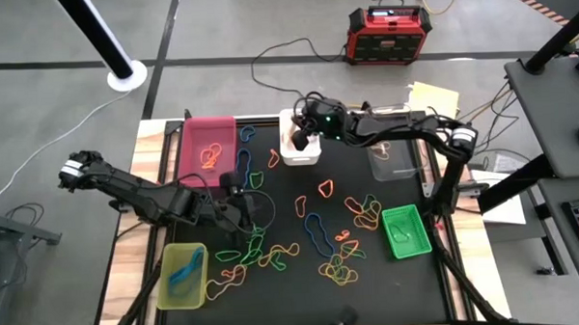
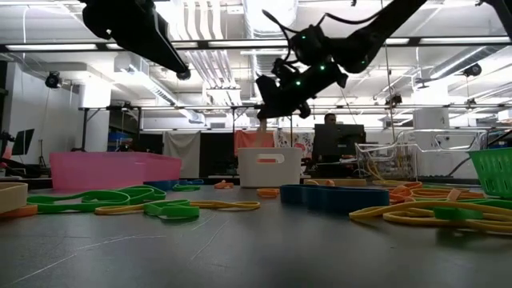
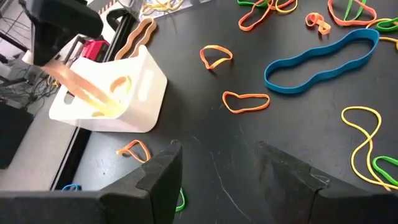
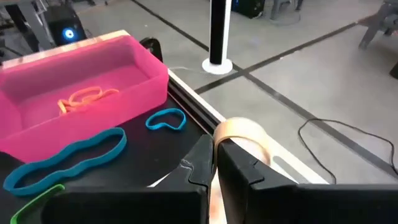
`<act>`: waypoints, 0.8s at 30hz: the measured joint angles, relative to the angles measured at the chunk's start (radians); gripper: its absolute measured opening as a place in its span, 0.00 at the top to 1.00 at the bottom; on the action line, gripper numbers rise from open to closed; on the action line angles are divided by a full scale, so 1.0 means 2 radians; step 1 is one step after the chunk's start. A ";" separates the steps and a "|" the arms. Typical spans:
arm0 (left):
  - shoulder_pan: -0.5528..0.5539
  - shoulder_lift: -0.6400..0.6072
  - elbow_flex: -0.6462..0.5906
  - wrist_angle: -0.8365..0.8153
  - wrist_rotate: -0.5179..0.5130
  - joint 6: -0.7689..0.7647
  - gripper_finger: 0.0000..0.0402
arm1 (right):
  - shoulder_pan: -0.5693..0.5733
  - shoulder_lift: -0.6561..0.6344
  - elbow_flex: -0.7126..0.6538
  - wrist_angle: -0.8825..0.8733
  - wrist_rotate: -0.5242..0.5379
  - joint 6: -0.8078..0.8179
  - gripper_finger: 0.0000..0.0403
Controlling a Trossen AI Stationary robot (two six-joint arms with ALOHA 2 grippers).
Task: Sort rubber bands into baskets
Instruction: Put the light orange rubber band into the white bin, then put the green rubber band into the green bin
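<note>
One tan rubber band (image 4: 245, 138) is pinched by the right gripper (image 1: 301, 135) above the white basket (image 1: 300, 154) at 12 o'clock; the left gripper (image 1: 248, 204) is held spread mid-table.

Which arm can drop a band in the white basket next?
The right one. The right gripper pinches a tan rubber band just above the white plastic basket; the left gripper hangs open and empty over the black mat.
</note>
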 joint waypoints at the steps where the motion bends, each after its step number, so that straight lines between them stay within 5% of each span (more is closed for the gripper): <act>1: 0.000 0.000 0.000 0.000 0.000 -0.001 0.55 | 0.001 0.002 0.009 -0.013 0.000 -0.002 0.97; 10: 0.002 0.000 0.000 0.001 0.000 -0.002 0.55 | 0.001 0.002 0.067 -0.143 -0.001 -0.017 0.94; 24: 0.002 0.000 -0.001 0.034 0.011 -0.002 0.55 | 0.001 0.001 0.111 -0.219 -0.009 -0.030 0.63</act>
